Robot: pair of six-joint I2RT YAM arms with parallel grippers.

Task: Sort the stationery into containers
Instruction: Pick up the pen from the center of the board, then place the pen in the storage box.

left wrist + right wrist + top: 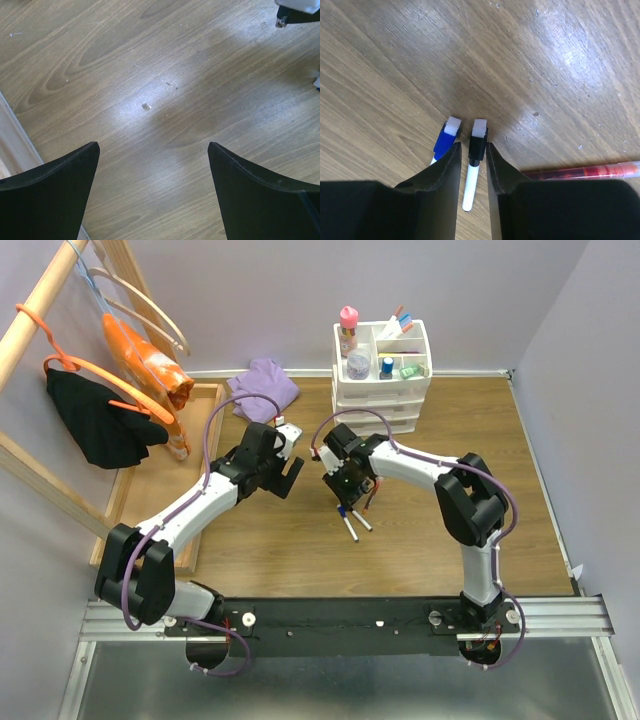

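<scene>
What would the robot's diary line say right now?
left gripper: open, empty, above table | right gripper: jaws astride black-capped marker | blue-capped marker: alongside, outside jaws | stage: pre-grasp

- Left arm [190, 510], left half of the overhead frame: white link shells, black joint housings.
- Purple cable [212, 440]: looped alongside the left arm's links; a matching one runs on the other arm.
- Right arm [420, 462], right half: identical white shells and bulky black joints.
- Left gripper [295, 477]: black body, white wrist plate; its fingers [50, 195] are matte black, broad wedges.
- Right gripper [345, 504]: black; its fingers [440, 192] are matte black, tapering to narrow tips.
</scene>
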